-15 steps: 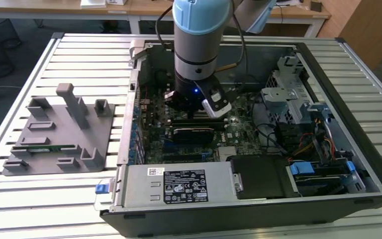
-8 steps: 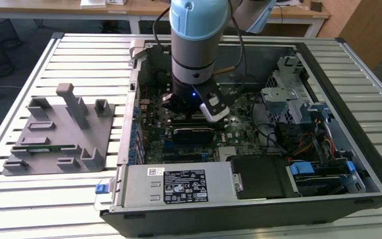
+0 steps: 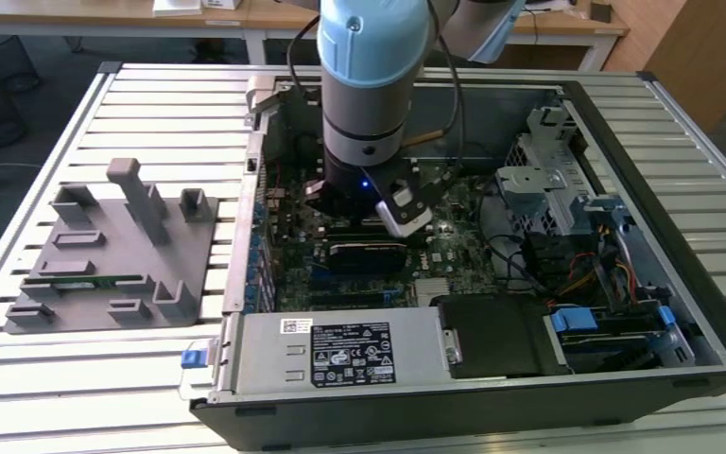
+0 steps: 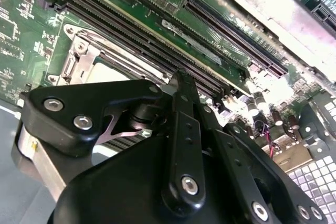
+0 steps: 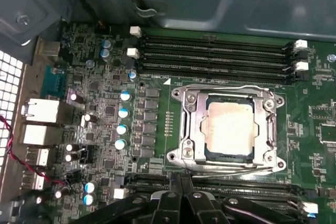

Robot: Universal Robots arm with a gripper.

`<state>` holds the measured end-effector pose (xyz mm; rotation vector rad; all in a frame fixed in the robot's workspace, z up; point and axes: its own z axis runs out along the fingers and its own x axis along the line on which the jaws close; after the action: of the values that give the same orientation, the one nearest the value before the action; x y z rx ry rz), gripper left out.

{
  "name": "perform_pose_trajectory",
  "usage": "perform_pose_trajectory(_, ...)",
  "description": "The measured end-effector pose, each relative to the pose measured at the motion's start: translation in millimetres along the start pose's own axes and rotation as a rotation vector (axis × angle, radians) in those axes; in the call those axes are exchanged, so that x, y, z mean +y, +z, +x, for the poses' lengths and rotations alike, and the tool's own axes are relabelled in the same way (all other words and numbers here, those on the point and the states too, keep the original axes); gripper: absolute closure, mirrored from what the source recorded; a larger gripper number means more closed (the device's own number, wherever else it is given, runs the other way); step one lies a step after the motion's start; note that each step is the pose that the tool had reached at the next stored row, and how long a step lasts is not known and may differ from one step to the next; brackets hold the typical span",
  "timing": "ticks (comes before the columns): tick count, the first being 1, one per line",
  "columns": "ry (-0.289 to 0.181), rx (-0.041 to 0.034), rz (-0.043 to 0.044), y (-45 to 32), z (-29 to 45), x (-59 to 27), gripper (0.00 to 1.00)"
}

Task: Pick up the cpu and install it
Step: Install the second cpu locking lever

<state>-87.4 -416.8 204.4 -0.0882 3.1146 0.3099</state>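
The cpu [image 5: 231, 129], a flat square chip with a pale silvery top, lies inside the metal-framed socket [image 5: 185, 124] on the green motherboard; a strip of it also shows past the linkage in the second wrist view [image 4: 107, 71]. My gripper [image 5: 181, 179] hangs just above the board beside the socket's edge, its black fingers pressed together with nothing between them. In the exterior view the gripper [image 3: 353, 219] is low inside the open computer case [image 3: 665, 284], over the board's middle.
Black memory slots [image 5: 215, 51] run along the socket's far side, and more lie under the fingers. A grey fixture tray [image 3: 111, 255] with a green memory stick [image 3: 86, 281] sits at the exterior view's left. The power supply [image 3: 337, 350] and drive cage [image 3: 552, 189] crowd the case.
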Motion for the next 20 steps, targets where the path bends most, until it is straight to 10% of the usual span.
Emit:
perform_pose_trajectory(8,-0.001,-0.0017,-0.0333,6.5,3.5,-1.1,0.89)
perform_pose_trajectory(20,-0.001,-0.003,-0.0522,12.7,5.7,-2.2,0.89)
